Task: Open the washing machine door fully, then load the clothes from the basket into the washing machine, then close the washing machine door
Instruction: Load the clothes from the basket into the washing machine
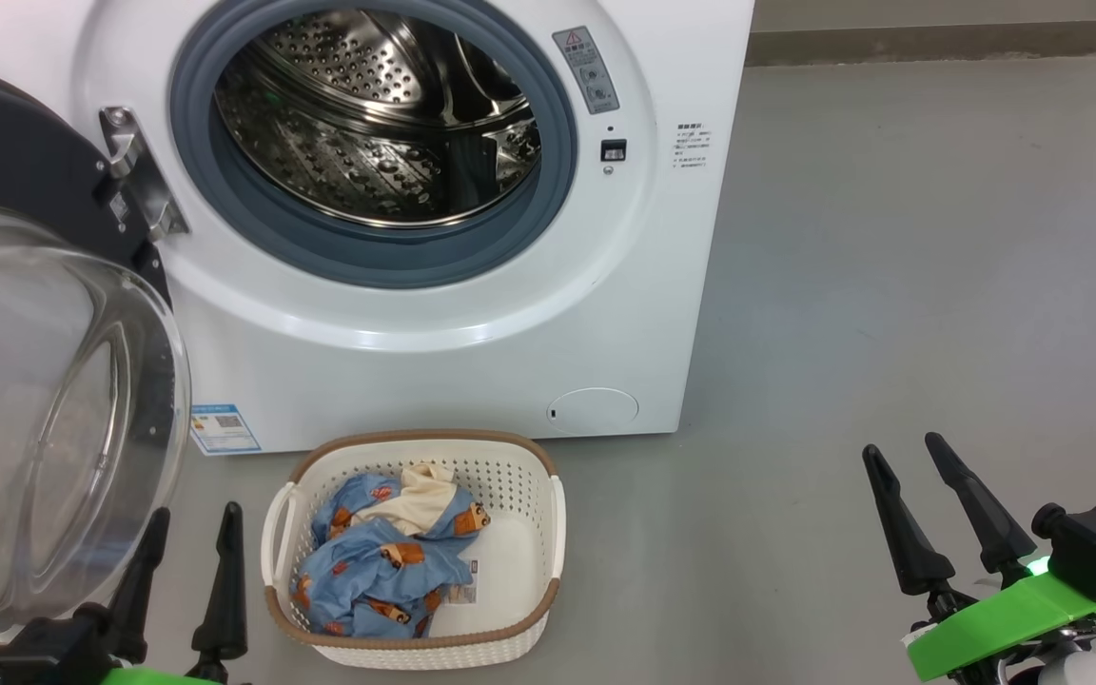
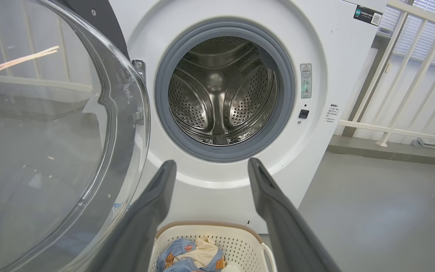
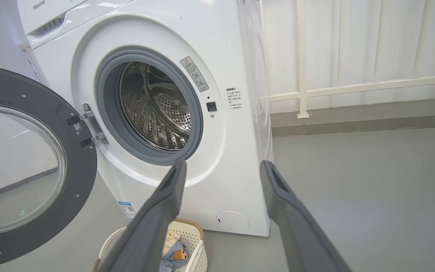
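Here the washing machine door [image 1: 44, 409] is cut off at left.

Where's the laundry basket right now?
In the head view the basket sits on the floor before the washing machine, right of the left gripper.

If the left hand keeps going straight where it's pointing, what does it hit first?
Probably the big white front-loading washing machine, around the lower edge of its grey rubber gasket, though depth is unclear. The round black-rimmed glass door stands open close beside the left hand.
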